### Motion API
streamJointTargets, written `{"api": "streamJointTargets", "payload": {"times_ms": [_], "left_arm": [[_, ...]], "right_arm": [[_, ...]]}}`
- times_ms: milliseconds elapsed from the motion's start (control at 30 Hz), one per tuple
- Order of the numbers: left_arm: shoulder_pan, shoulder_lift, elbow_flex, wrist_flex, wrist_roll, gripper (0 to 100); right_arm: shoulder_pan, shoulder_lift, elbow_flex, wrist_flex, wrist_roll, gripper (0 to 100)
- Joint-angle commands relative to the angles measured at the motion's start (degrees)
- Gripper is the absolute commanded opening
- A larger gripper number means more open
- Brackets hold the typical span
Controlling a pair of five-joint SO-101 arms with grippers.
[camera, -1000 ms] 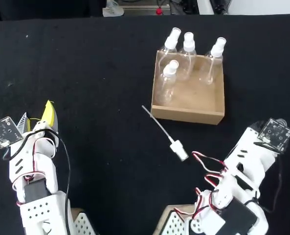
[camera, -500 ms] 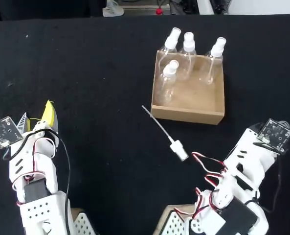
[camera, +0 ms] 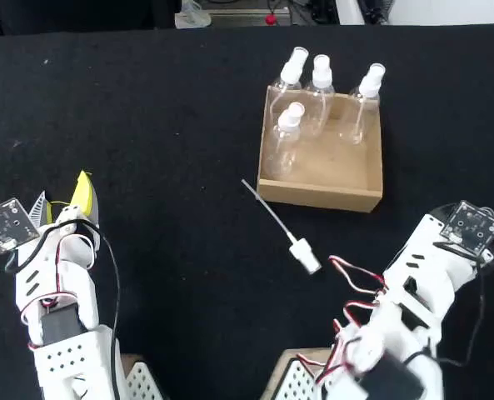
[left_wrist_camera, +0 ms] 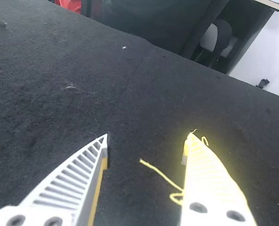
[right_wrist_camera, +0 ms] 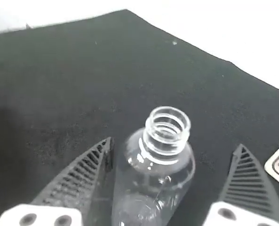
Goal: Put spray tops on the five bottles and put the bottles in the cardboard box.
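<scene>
A cardboard box stands at the table's far right of centre, with several clear bottles in it, each capped with a white spray top. One loose spray top lies on the black table in front of the box, its thin tube pointing towards the far left. An uncapped clear bottle stands between the fingers of my right gripper, which is open around it. My right arm is at the near right. My left gripper is open over bare table at the near left.
The black table spreads wide on the left and in the middle. Clutter and a chair lie beyond the far edge. The right arm's red and white cables loop close to the loose spray top.
My right arm has shifted slightly towards the right edge of the table. The left arm, the box and the loose spray top have not moved.
</scene>
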Motion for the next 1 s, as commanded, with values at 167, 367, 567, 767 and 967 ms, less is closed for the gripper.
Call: {"api": "streamJointTargets", "payload": {"times_ms": [167,367,567,767,967], "left_arm": [[0.66,-0.70,1.19,-1.23,-0.09,25],[0.66,-0.70,1.19,-1.14,-0.09,25],[0.66,-0.70,1.19,-1.05,-0.09,25],[0.66,-0.62,1.19,-1.05,-0.09,25],[0.66,-0.62,1.19,-1.05,-0.09,25]], "right_arm": [[0.79,-14.11,-8.40,26.81,0.00,33.6],[1.14,-14.29,-7.78,22.86,0.35,33.6],[0.70,-14.20,-6.11,20.22,0.44,33.4],[0.09,-12.97,-5.49,20.13,0.09,33.3],[0.09,-5.14,-6.46,13.63,0.09,33.3]]}}
